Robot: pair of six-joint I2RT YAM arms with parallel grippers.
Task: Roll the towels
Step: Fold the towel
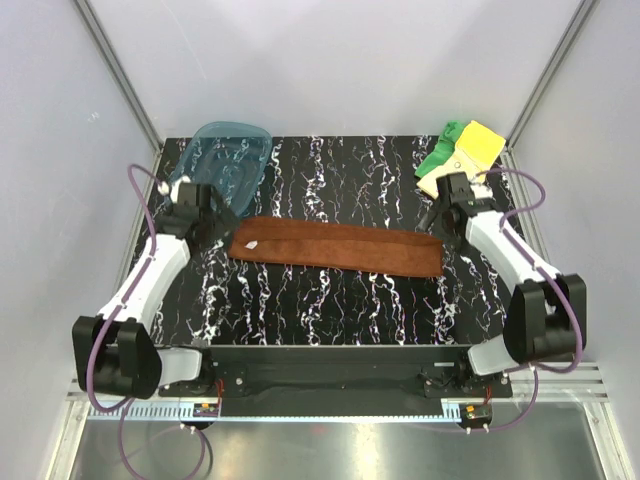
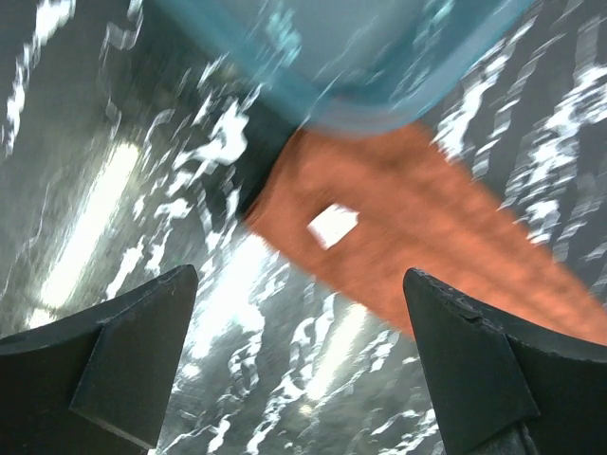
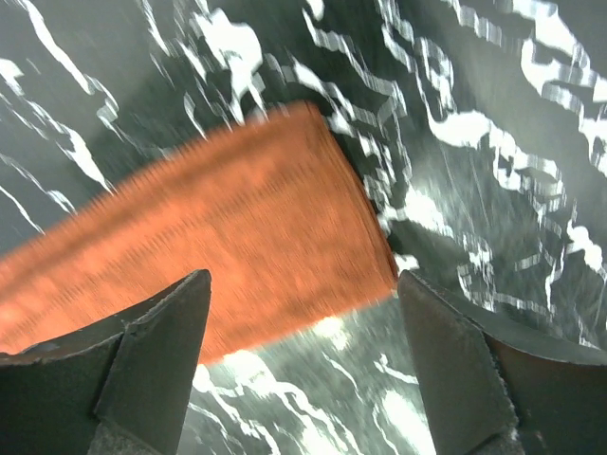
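A black, white-veined surface [image 1: 330,305] sits inside pale walls [image 1: 340,60] that close in its left, far and right edges. A rust towel [image 1: 335,247] lies flat across the middle as a long strip, its left end slightly farther back than its right. A broad band of surface shows between the strip and the arm bases, and another between it and the far edge.

A teal tray [image 1: 222,160] sits at the far left corner, just behind the left claw [image 1: 220,214]. A green towel [image 1: 440,152] and a yellow towel [image 1: 478,146] lie bunched together at the far right corner, just behind the right claw [image 1: 441,211].

Each claw hovers at one end of the strip, spread wide and gripping nothing.

A small white tag [image 1: 251,244] lies on the strip near its left end. No writing on it can be read.

The left wrist view is blurred. It shows the tray's rim [image 2: 379,104] close above the strip's left end [image 2: 417,218], the tag [image 2: 333,225], and the left claw [image 2: 299,277] with both fingers well apart. The right wrist view, also blurred, shows the strip's square right end [image 3: 237,227] and its ribbed weave between the gaping fingers of the right claw [image 3: 303,280]. Only the top view shows the corner towels.
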